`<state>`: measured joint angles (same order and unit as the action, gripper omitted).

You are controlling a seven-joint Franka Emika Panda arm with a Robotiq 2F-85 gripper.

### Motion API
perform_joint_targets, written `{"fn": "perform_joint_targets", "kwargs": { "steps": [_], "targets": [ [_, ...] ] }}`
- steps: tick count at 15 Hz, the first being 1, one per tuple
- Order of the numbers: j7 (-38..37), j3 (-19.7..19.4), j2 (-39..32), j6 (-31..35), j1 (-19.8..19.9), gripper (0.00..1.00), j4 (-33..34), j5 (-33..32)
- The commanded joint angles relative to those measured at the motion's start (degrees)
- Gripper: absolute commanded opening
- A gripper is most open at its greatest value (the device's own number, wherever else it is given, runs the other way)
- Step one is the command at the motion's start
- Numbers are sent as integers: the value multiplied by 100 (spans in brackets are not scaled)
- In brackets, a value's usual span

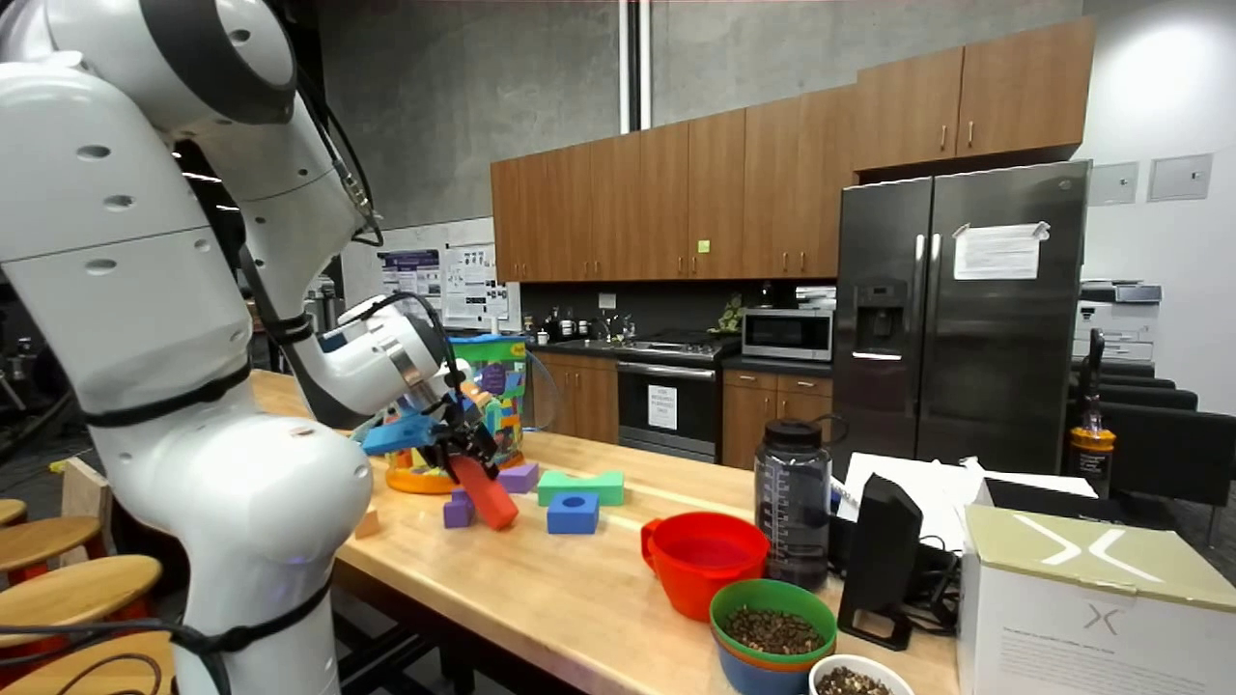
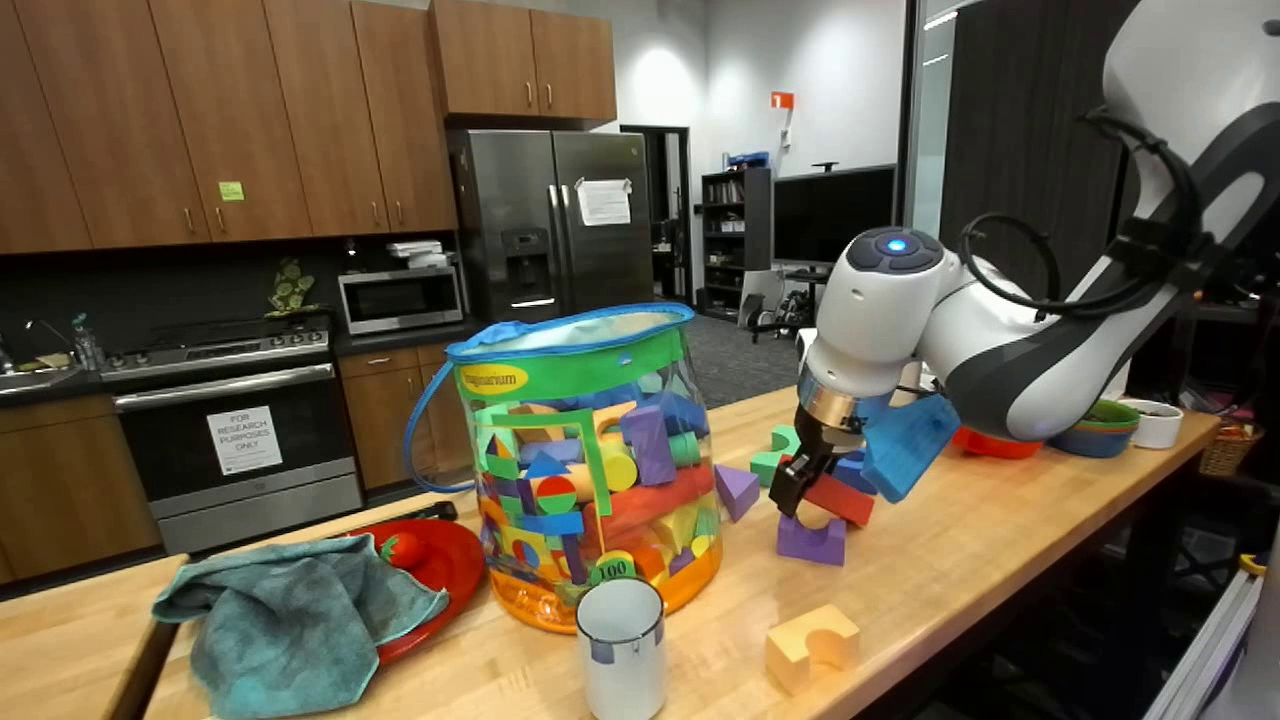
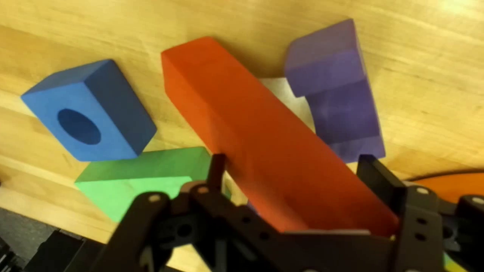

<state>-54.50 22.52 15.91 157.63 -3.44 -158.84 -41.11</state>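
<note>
My gripper (image 3: pixel 293 158) is low over the wooden table, open around a long red block (image 3: pixel 242 113) lying diagonally between its fingers. The block is tilted, its near end up by the palm, as also seen in both exterior views (image 1: pixel 486 494) (image 2: pixel 840 497). Whether its low end touches the table I cannot tell. A purple arch block (image 3: pixel 340 75) is beside the red block, and a purple triangle block (image 2: pixel 737 490) lies near the fingertips. A blue block with a round hole (image 3: pixel 109 124) and a green block (image 3: pixel 147 172) lie on the other side.
A clear bag of blocks (image 2: pixel 600 460) stands near the gripper. A tan arch block (image 2: pixel 812 645), white mug (image 2: pixel 622 660), red plate (image 2: pixel 455 560) and teal cloth (image 2: pixel 290 620) are around it. A red cup (image 1: pixel 705 550), bottle (image 1: pixel 794 502), bowls (image 1: pixel 772 627) and box (image 1: pixel 1091 608) stand farther along.
</note>
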Motion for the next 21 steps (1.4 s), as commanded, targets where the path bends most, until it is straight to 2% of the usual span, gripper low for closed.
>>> {"fn": "perform_joint_targets", "kwargs": {
  "steps": [1, 6, 11, 13, 17, 21],
  "targets": [
    [215, -277, -230, -51, -230, 100, -2, 292],
    [606, -518, -204, -121, -450, 100, -74, 718],
    [2144, -674, 490, -991, -830, 100, -97, 2730],
    [2552, -673, 850, -1553, -862, 100, 12, 3228],
    [2935, -619, 1431, -2657, -729, 100, 325, 3443],
    [3003, -595, 1742, -3132, -674, 100, 460, 3398]
  ]
}}
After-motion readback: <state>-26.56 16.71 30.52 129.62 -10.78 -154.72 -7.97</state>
